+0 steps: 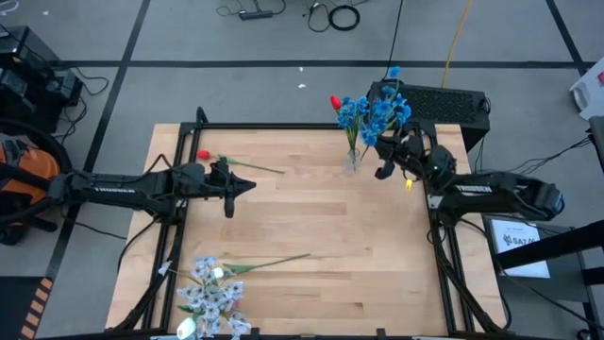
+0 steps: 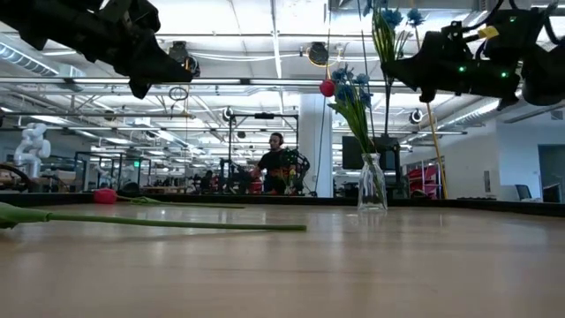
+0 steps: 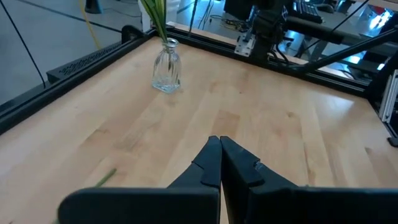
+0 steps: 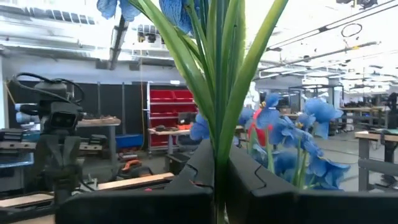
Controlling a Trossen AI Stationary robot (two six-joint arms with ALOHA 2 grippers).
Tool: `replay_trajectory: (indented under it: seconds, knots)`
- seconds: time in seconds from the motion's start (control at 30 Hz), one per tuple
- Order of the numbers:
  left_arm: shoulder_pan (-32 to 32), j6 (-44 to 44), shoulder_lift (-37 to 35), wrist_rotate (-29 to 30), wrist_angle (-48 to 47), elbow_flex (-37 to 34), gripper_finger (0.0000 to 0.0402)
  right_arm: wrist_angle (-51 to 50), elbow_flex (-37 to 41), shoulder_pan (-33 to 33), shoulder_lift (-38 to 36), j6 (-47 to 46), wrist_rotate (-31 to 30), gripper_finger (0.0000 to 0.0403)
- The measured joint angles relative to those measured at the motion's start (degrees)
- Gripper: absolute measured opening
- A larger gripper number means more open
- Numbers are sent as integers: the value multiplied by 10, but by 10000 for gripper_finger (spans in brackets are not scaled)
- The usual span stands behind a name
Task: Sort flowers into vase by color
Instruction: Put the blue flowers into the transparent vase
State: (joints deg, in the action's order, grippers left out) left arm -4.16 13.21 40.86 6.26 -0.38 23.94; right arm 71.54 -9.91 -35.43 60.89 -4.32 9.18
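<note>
Your right gripper (image 4: 217, 171) is clenched on a blue flower (image 1: 389, 94) stem, raised just beside the vase (image 1: 352, 159) of blue flowers. Your left gripper (image 3: 219, 155), closed and empty, hovers near the red flower (image 1: 203, 156); pale flowers (image 1: 212, 288) lie at the table's (image 1: 330, 246) near edge.

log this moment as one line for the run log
right gripper: shut on blue flower, beside vase | left gripper: shut, empty | red flower: on table

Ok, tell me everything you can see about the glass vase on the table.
The vase is small, clear glass, with a narrow neck and a wider rounded body. It stands upright on the wooden table near its far edge. It holds green stems topped with blue flowers and one red bud. The right pincer, beside it, grips another blue flower's stem; nothing else touches the vase.
</note>
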Motion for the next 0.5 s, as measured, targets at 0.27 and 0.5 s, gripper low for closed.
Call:
replay_trajectory:
  seconds: [0.27, 0.5]
  knots:
    - [1, 2, 0, 0, -1, 0, 2, 11, -66, -23, 74, 10, 53, 1]
    - [1, 29, 0, -2, -3, 0, 2, 22, -60, -46, 103, 17, 62, 0]
